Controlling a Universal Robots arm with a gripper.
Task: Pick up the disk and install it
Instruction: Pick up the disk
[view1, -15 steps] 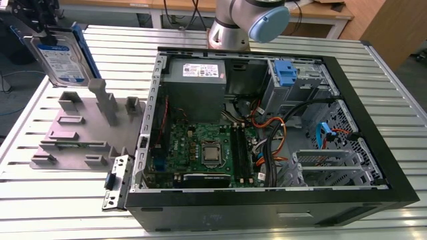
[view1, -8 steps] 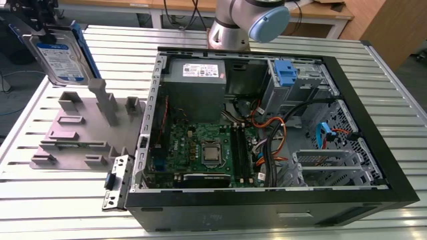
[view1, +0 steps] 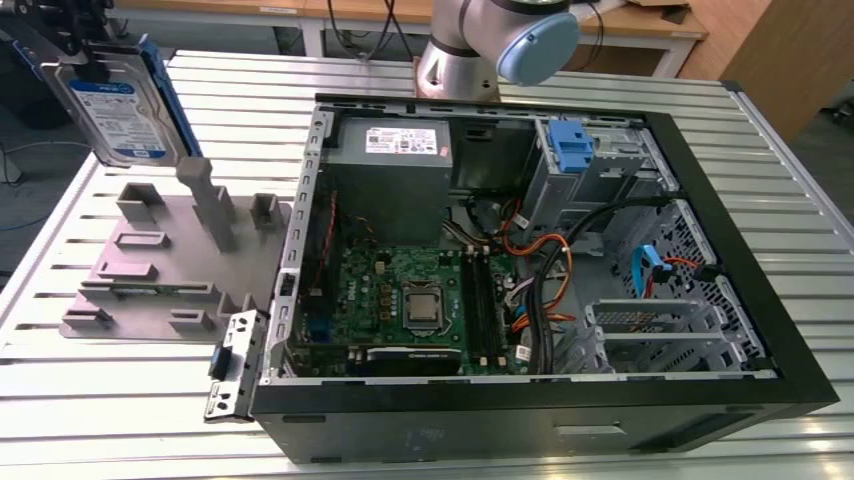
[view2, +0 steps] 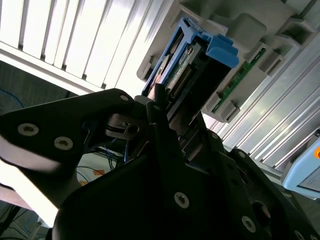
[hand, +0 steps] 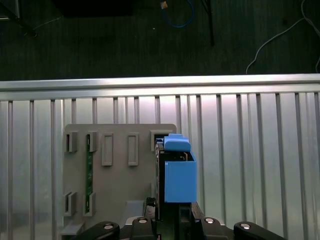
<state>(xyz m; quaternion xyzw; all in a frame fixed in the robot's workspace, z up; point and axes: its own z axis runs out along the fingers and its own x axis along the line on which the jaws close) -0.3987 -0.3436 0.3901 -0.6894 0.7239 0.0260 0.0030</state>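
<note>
At the exterior view's left, the pincer was up high and closed in narrow, squeezing the disk by its top end. The disk hung straight down from the pincer, standing on its edge in the air. Its white and blue label faced out and its blue rail ran along one side. In the second wrist view the dark fingers pressed on both flat sides of the disk. In the first wrist view the disk stuck out in front of the pincer, thin edge on, with the blue rail on it. Under the pincer lay the grey holder with its tall posts, flat on the table of silver slats. The disk was over the holder's end, near the tallest post. Well off to the pincer's side, toward the exterior view's right, lay the big black computer case, open on top. Inside it, the grey power box with a white sticker sat at the far end, on the side nearest the pincer. The green board lay in front of that box. Farther from the pincer was a blue latch on a metal cage, with orange and black wires beside it. The foot of the arm stood behind the case.
</note>
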